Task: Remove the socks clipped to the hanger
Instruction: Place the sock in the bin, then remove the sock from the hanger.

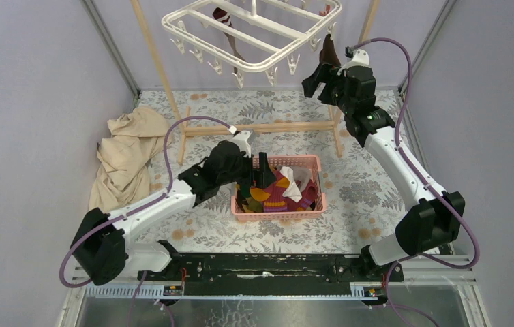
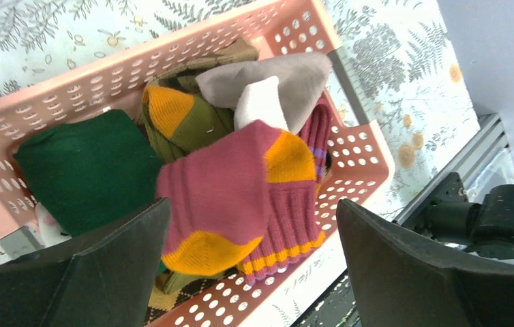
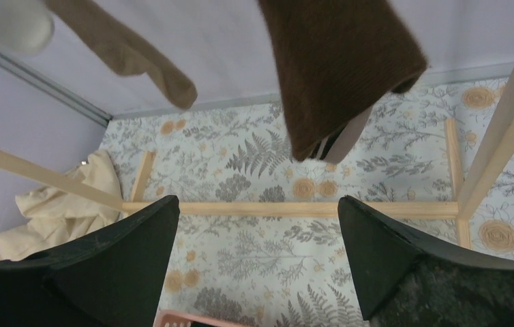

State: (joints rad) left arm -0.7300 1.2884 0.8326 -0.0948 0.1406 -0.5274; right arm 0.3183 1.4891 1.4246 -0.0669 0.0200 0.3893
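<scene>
Three lilac walls (image 1: pixel 29 82) enclose a fern-printed tablecloth (image 1: pixel 363 184) and basket (image 1: pixel 278 215) of socks (image 1: pixel 276 192).

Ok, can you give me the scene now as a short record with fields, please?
hanger: white, near clips bare
hanging from it: dark brown sock, tan sock
basket: pink, holds several socks
left gripper: open, over basket
right gripper: open, close to dark brown sock
beige cloth: heaped at left
</scene>
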